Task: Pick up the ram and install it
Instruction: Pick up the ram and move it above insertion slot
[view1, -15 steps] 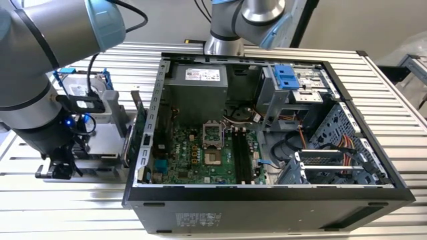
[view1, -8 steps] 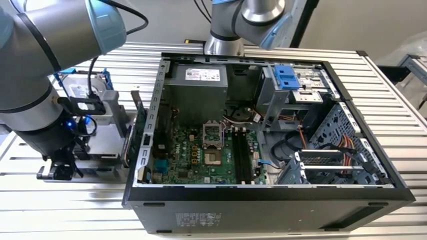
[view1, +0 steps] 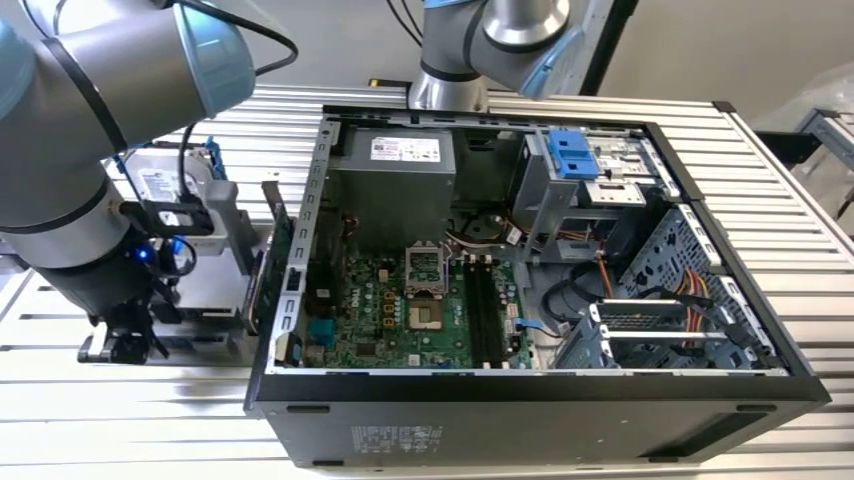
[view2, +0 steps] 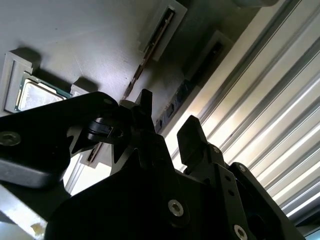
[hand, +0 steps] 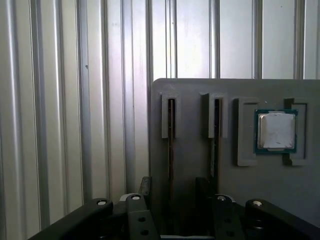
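Black gripper (hand: 173, 184) fingers (view2: 191, 135) hang spread apart over the gray tray (hand: 190, 90), one on each side of the ram (hand: 171, 135), which stands on edge in a tray slot, ungrasped. Further along the tray sit a second stick (hand: 216, 130) and a square silver chip (hand: 276, 131).

The ram (hand: 171, 145), seemingly a thin dark stick, stands on edge in a slot of the grey holder (hand: 192, 97).

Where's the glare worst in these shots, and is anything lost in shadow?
Second wrist view: the ribbed table flares white, and the gripper is a near-black silhouette. First wrist view: softer streaks on the table, grey tray evenly lit. Exterior view: the computer case looks evenly lit, no strong glare.
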